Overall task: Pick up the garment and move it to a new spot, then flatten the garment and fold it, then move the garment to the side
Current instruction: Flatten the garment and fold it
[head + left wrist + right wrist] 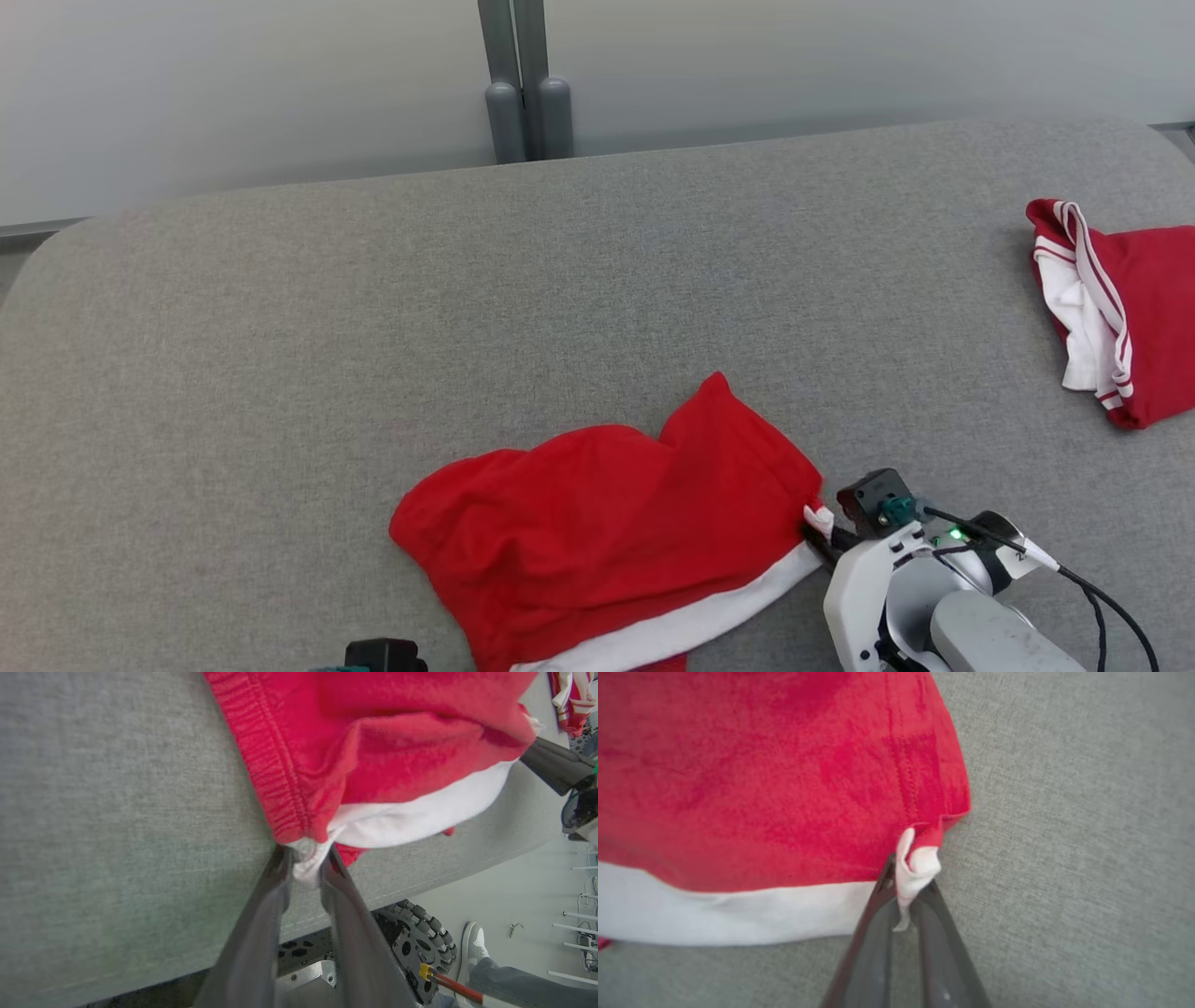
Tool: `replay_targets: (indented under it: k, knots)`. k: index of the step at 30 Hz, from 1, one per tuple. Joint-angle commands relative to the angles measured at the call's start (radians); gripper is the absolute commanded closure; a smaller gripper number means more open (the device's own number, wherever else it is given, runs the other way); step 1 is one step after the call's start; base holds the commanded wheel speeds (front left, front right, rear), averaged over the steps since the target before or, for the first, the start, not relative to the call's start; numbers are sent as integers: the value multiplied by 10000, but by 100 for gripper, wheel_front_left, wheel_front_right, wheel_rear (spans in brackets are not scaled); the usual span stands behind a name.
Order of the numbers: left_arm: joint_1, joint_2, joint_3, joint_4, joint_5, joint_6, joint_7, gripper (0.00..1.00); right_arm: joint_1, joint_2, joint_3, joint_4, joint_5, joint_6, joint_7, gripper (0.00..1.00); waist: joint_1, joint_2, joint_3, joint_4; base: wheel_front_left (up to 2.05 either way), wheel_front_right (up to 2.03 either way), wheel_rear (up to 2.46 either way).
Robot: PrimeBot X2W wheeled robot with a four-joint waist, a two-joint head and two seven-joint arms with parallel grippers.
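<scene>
Head view crops the near hem of the garment [607, 523].

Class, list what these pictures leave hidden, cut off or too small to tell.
Head view: red garment, near hem cut by bottom edge.
Head view: second garment, cut by right edge.
Left wrist view: person, cut by frame beyond shoe and trouser leg.
Left wrist view: small floor object, too small to identify.

so the left gripper [306, 858] has its two long dark fingers nearly together, tips pinching a bunched corner of the red fabric garment with a white band [373, 742]. The right gripper [911, 882], on its chunky white wrist [868, 588], comes in low with its tips nipped tight on another corner.
</scene>
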State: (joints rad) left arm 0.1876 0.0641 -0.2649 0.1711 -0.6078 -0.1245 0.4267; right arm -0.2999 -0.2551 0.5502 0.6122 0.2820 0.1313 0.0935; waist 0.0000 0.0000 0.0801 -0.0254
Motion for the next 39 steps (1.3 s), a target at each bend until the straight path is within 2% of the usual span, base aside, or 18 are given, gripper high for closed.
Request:
replay_targets:
  k: [1, 5, 7, 13, 17, 19, 20, 23, 27, 30, 34, 37, 39]
  knots:
    - [-123, 150, -56, 109, 4, -50, -21, 100, 147, -102, 74, 165, 239, -10, 37, 100, 0, 0, -35, -11, 0, 0, 0]
    - [32, 483, -60, -429, -83, -50, -242, 100, 322, -321, -136, -806, 1300, -11, -269, 100, 0, 0, -194, -20, 0, 0, 0]
    - [181, 682, -23, -1225, -34, -54, -338, 100, 552, -521, -425, -1747, 2053, -11, -357, 100, 0, 0, -245, -18, 0, 0, 0]
    - [332, 1511, 327, -5273, 71, 81, 198, 100, 1092, -1666, -1488, -6166, 4072, -5, 638, 100, 0, 0, -77, -132, 0, 0, 0]
    - [-895, 2068, 688, -7346, -244, 79, 1190, 100, 713, -2035, -2936, -8709, 4824, -4, 1821, 100, 0, 0, 432, -170, 0, 0, 0]
    - [-2008, 2486, 954, -7655, -332, 65, 1766, 100, 113, -2032, -3677, -9302, 4960, -4, 2403, 100, 0, 0, 858, -191, 0, 0, 0]
    - [-2547, 2496, 978, -7734, -553, 55, 2010, 100, -216, -1946, -3929, -9463, 5027, -4, 2657, 100, 0, 0, 1128, -207, 0, 0, 0]
    - [-4912, 3002, 1159, -7248, -855, 47, 3060, 100, -1925, -1560, -4778, -9192, 4940, -4, 3447, 100, 0, 0, 2050, -251, 0, 0, 0]
    - [-8540, 2904, 926, -5790, -1211, 27, 4065, 100, -4848, -967, -5414, -7876, 4120, -5, 4024, 100, 0, 0, 3298, -204, 0, 0, 0]
    - [-11236, 2652, 631, -4210, -801, 21, 4277, 100, -7045, -595, -5683, -6642, 3174, -8, 3926, 100, 0, 0, 4115, -115, 0, 0, 0]
    - [-14593, 2094, 392, -1663, 338, 78, 3328, 100, -9811, -31, -6172, -4611, 1875, -16, 2941, 100, 0, 0, 4987, -105, 0, 0, 0]
    - [-16267, 1847, 152, 241, 1445, 86, 1743, 100, -11195, 420, -6357, -3260, 1262, -18, 1782, 100, 0, 0, 5385, -186, 0, 0, 0]
    - [-16828, 1650, -111, 1284, 1755, 33, 684, 100, -11571, 638, -6305, -2549, 1071, -18, 1074, 100, 0, 0, 5547, -277, 0, 0, 0]
